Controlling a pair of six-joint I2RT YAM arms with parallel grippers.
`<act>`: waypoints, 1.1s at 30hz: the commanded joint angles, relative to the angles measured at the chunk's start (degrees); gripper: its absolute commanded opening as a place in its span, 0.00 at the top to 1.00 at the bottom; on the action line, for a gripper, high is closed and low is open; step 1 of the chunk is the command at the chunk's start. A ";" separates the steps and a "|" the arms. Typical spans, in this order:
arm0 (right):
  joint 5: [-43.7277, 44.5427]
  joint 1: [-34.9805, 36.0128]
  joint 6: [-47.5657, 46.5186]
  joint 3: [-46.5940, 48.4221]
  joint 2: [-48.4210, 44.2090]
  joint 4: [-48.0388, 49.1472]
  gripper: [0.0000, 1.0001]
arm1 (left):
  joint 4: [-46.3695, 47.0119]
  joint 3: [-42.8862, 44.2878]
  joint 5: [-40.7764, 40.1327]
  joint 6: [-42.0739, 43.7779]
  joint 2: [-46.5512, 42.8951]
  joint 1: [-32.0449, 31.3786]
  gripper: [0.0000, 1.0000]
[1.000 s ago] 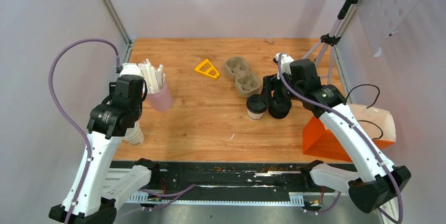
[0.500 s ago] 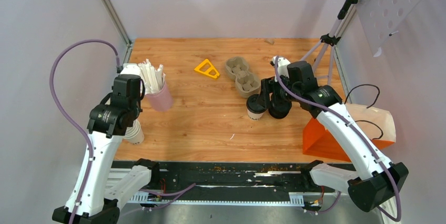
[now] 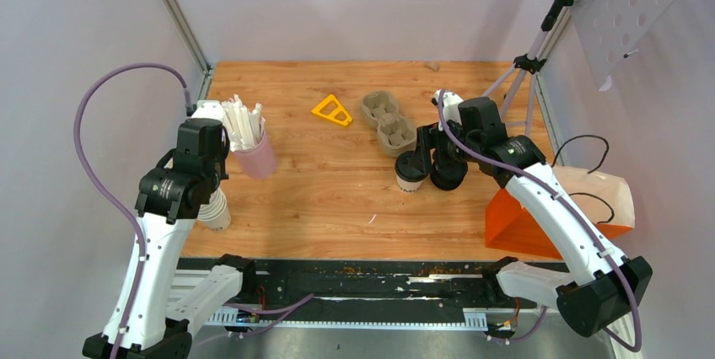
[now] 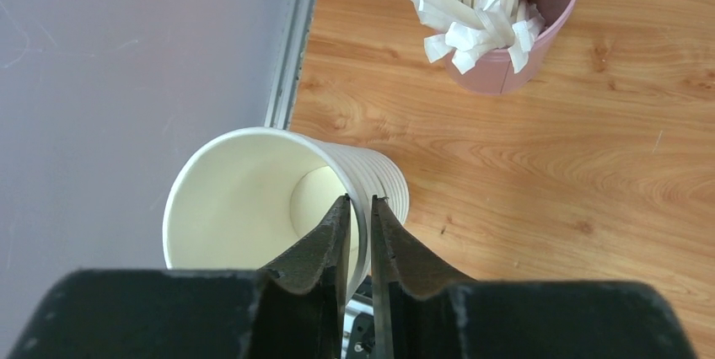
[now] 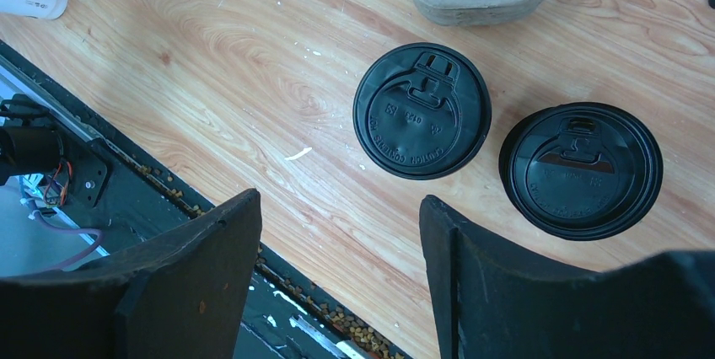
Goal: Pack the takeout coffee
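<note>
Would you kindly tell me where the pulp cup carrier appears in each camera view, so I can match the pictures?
Top external: the pulp cup carrier lies mid-table, toward the far side, just beyond the lidded cup.
Left wrist: not in it.
Right wrist: at the top edge, cut off by the frame.
Shared landmark: the black-lidded coffee cup near the carrier, seen in the top and right wrist views.

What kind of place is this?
Probably a robot test cell staged as a coffee counter: plain walls around a wooden table, two robot arms at its edge, a black-lidded cup and a pulp cup carrier.
</note>
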 commanded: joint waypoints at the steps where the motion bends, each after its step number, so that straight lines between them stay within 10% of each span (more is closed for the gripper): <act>1: -0.76 0.08 -0.38 -0.03 -1.06 1.71 0.31 | -0.07 1.85 0.65 0.72 -0.60 0.29 0.81; 9: -1.19 0.08 -0.37 0.37 -0.98 1.51 0.31 | 0.21 6.31 -0.21 2.63 -0.25 0.29 0.99; 19: -1.71 0.11 -0.22 1.22 -0.98 1.15 0.31 | -0.62 13.93 0.35 3.50 0.74 0.28 1.00; 33: 3.94 0.09 -0.13 0.53 -0.49 0.28 0.27 | 2.81 27.25 26.97 1.31 6.35 -1.28 1.00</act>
